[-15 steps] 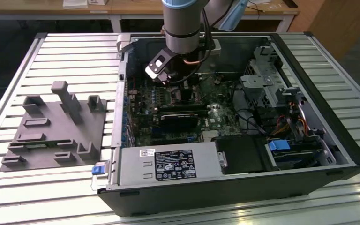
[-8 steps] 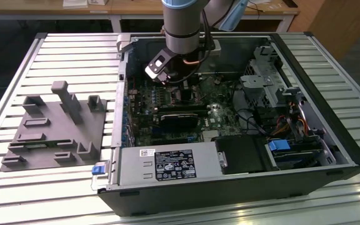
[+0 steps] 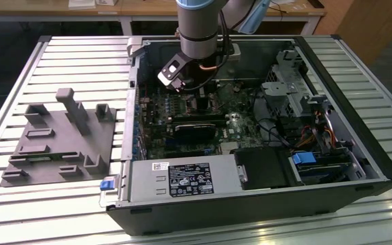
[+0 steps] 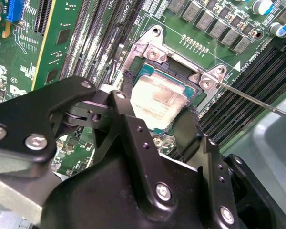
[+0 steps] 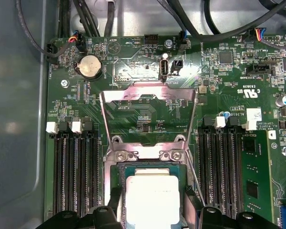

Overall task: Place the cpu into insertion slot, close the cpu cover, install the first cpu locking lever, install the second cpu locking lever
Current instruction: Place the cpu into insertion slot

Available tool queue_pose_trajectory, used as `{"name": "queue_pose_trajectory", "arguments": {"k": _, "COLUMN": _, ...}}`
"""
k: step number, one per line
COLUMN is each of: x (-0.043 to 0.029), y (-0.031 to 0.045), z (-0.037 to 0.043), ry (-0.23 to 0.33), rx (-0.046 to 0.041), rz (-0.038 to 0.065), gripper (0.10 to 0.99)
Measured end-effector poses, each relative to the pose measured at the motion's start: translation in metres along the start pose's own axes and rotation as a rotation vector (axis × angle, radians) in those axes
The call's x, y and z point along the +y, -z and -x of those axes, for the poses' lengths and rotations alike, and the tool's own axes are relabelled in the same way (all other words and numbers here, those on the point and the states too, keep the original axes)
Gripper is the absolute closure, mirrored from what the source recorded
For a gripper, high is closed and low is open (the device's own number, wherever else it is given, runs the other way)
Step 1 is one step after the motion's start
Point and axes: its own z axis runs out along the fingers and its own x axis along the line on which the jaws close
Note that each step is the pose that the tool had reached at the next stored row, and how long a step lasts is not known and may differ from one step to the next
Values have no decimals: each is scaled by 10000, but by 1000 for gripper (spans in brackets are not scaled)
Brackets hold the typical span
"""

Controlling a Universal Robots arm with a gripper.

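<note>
In both wrist views the cpu [image 4: 157,102] [image 5: 152,198], a square chip with a dull silvery top, lies within the rim of the insertion slot [image 4: 174,67] [image 5: 148,157] on the green board. My gripper [image 4: 158,101] straddles it, with its black fingers [image 4: 128,88] open beside two opposite edges of the chip. Whether the chip is fully seated I cannot tell. The cpu cover [image 5: 148,93] stands swung open beyond the slot. A thin wire lever [image 4: 257,100] [image 5: 193,162] juts out beside the slot. In the exterior view my gripper [image 3: 197,99] is down inside the computer case [image 3: 380,168].
Long black memory slots [image 5: 76,167] [image 5: 224,162] flank the socket on both sides. Cables [image 5: 86,19] run above the board. The case holds a power supply [image 3: 182,178] and drive bays [image 3: 298,92]. A grey fixture [image 3: 59,138] lies on the slatted table at the exterior view's left.
</note>
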Motion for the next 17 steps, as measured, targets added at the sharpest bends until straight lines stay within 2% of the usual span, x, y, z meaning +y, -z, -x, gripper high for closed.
{"name": "queue_pose_trajectory", "arguments": {"k": 1, "x": 0, "y": 1, "z": 0, "ry": 0, "rx": -2, "rz": -2, "gripper": 490}}
{"name": "queue_pose_trajectory", "arguments": {"k": 2, "x": 0, "y": 1, "z": 0, "ry": 0, "rx": -2, "rz": -2, "gripper": 553}}
{"name": "queue_pose_trajectory", "arguments": {"k": 17, "x": 2, "y": 28, "z": -1, "ry": 49, "rx": -2, "rz": 0, "gripper": 553}}
